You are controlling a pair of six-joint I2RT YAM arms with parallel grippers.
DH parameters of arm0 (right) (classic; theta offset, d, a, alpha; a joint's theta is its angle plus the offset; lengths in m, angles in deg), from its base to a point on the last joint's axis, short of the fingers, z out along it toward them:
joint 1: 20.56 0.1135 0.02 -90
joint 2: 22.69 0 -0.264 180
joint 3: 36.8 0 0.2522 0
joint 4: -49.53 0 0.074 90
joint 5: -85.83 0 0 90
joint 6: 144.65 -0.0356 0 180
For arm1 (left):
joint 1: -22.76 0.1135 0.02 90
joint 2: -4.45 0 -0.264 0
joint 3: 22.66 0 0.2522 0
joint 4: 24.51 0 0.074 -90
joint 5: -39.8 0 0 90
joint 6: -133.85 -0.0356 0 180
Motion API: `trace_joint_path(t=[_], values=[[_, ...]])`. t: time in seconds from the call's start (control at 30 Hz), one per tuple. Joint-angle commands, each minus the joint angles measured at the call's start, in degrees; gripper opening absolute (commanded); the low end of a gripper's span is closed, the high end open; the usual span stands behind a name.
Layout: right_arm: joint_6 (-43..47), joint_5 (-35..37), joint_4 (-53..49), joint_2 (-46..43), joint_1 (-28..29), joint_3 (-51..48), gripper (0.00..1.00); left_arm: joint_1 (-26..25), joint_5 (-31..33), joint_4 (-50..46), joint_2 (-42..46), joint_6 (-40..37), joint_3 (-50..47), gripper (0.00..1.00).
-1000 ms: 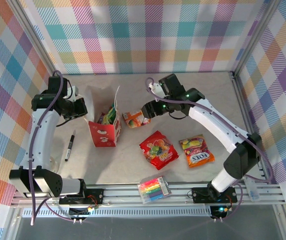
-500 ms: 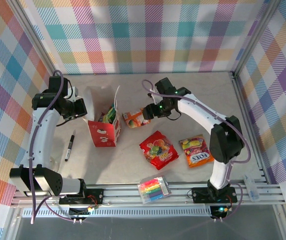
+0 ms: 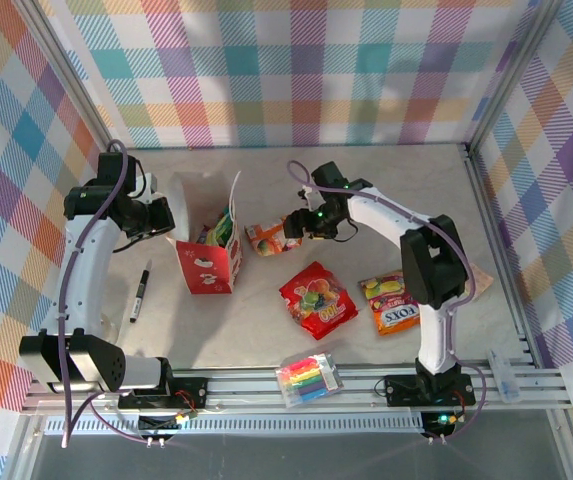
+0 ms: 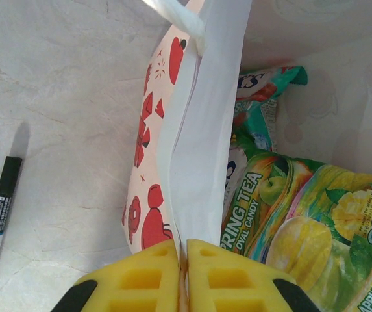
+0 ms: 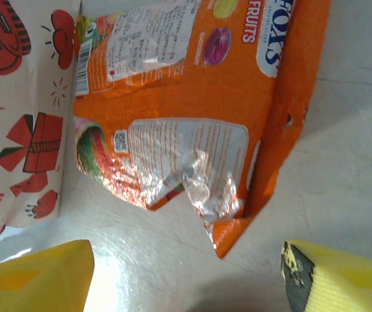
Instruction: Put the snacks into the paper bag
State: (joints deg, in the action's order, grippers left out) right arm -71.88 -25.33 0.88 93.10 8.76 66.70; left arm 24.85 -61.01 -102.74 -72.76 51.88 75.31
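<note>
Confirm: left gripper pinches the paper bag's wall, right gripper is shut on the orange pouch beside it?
No: the right gripper is open, jaws wide apart and not closed on the orange pouch, as the right wrist view shows. The left gripper does pinch the wall of the paper bag.

Bright, even light from above; top view sharp. Just right of the white-and-red printed paper gift bag [image 3: 209, 262], the crinkled orange foil candy pouch [image 5: 192, 162] shows white glare and a soft shadow. Yellow foam fingertips [image 4: 140, 279] below the bag blurred, out of focus.
</note>
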Motion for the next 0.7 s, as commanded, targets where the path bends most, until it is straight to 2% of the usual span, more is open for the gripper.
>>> trace_joint_path(t=[0.0,0.23,0.67], values=[[-3.30,-4.75,4.01,2.88,-0.67,0.45,0.77,0.81,1.05,-2.90,-0.40,-1.48,0.32,0.11],[-4.69,-5.05,4.37,7.22,-0.67,2.81,0.77,0.81,1.36,-2.95,-0.40,-2.14,0.07,0.11],[-9.63,-7.11,9.38,8.83,-0.71,4.08,0.72,0.79,1.46,-2.68,-0.82,-2.32,-0.52,0.12]])
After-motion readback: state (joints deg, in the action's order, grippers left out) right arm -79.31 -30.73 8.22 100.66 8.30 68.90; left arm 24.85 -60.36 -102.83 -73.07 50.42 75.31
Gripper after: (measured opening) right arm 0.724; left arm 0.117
